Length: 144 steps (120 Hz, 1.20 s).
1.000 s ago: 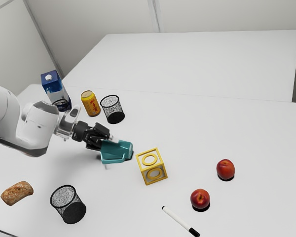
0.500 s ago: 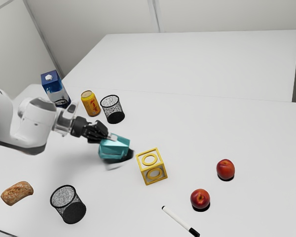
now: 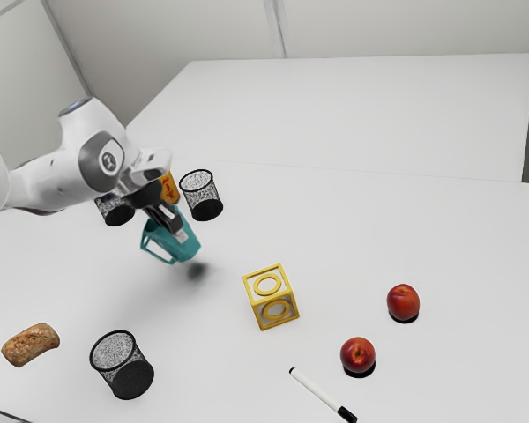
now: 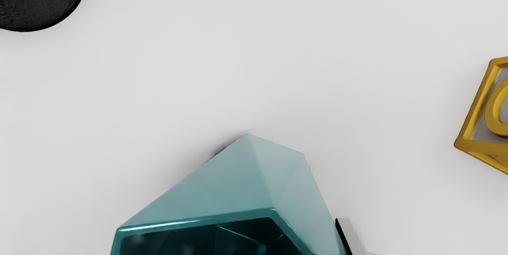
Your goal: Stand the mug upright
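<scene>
Mug (image 3: 189, 249) hangs pinched in my pincer (image 3: 175, 229), raised off the table (image 3: 335, 220), with a shadow on the white top below it. It leans, its base low towards the exterior view's right, its handle on the exterior view's left. Seen from my wrist, its open mouth shows a dark inside, and one fingertip (image 4: 351, 239) lies along its outer wall. The yellow block (image 3: 271, 298) sits apart from it.

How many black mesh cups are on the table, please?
3: one cup partly behind the arm, another cup beside the orange can, a third cup near the bread. The arm could hide more.
</scene>
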{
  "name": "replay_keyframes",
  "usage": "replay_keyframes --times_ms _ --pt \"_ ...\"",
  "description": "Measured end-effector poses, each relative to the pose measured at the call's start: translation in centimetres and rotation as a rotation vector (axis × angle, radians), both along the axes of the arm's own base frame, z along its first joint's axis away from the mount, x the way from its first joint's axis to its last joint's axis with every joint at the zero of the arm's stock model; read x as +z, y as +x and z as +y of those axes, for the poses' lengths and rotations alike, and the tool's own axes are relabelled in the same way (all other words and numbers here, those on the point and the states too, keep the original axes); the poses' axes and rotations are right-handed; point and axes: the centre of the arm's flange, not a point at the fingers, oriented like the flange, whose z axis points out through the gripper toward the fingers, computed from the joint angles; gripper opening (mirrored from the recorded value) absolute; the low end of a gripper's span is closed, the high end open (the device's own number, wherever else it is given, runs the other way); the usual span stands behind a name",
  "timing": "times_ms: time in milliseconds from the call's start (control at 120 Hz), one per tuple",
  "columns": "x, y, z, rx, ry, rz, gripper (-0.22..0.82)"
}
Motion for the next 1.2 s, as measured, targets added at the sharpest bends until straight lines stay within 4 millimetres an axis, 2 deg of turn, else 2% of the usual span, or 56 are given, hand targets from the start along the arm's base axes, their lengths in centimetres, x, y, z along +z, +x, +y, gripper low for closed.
replay_keyframes --times_ms 142,317,542,758,1058,1200 --pt "-0.9 0.6 -1.6 -0.055 0.14 0.018 -0.17" --pt "-2.2 1.1 -3.2 -0.053 0.213 0.029 -0.18" --pt "-4.2 1.2 -2.5 0.03 0.234 0.048 -0.18" --pt "-4.6 1.2 -2.5 0.086 0.232 0.047 -0.17" --pt "-4.7 1.0 -2.3 0.135 0.217 0.057 0.16" --pt "-4.0 1.1 -2.3 0.149 0.209 0.048 0.31"
